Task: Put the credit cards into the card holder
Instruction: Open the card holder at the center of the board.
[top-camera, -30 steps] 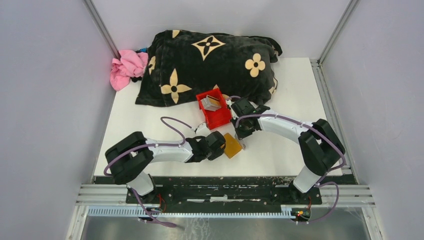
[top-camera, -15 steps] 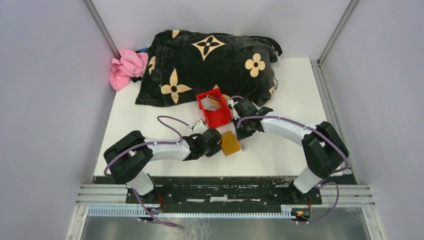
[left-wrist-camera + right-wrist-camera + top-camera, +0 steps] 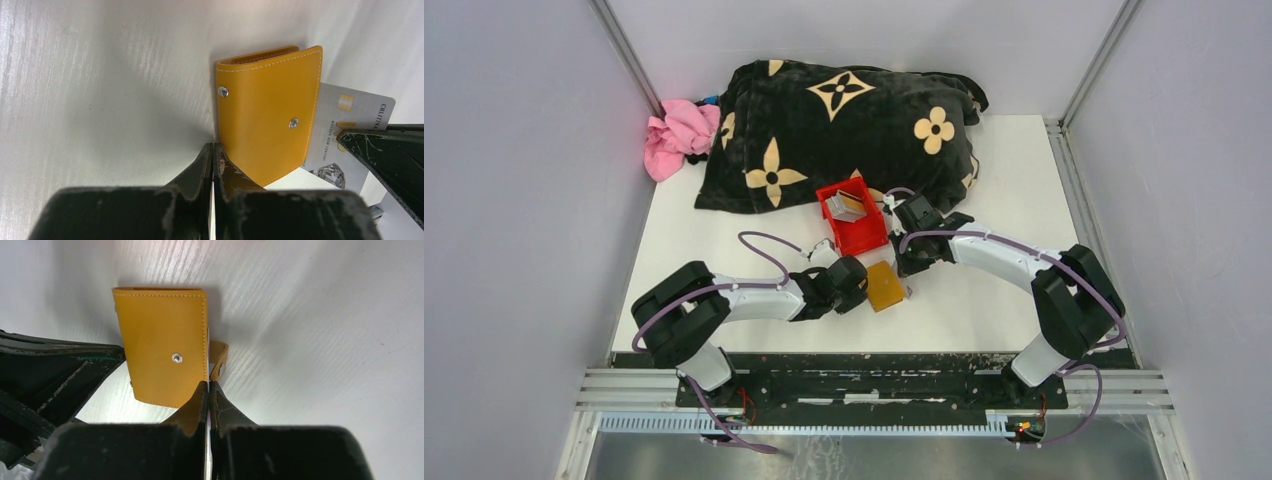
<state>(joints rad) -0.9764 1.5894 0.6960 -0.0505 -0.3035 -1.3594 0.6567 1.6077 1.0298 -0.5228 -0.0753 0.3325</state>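
Sliding hazard: the card holder [image 3: 267,120] is seen folded shut and lying flat on the table [image 3: 984,300]. If it is nudged by closed tips rather than gripped, it is likely to be skated across the smooth surface instead of being opened.
Loose-card hazard: a grey-silver credit card [image 3: 350,120] juts out past one edge of the holder. Whether it is tucked inside or only lies beneath cannot be told, and it could be dragged free if the holder is shifted.
Crowding hazard: both arms are gathered at the same small object, so fingers could be knocked together.
Left claw: the left gripper [image 3: 212,152] is closed tip to tip, touching the holder's edge near a corner. The holder is held by its edge.
Right claw: the right gripper [image 3: 208,389] is likewise closed, its tips set at the opposite edge beside the strap tab [image 3: 220,360]. The grey-silver card is pinched between them.
Remaining stock: further cards [image 3: 848,207] are stood in the red bin [image 3: 867,238], just beyond the holder.
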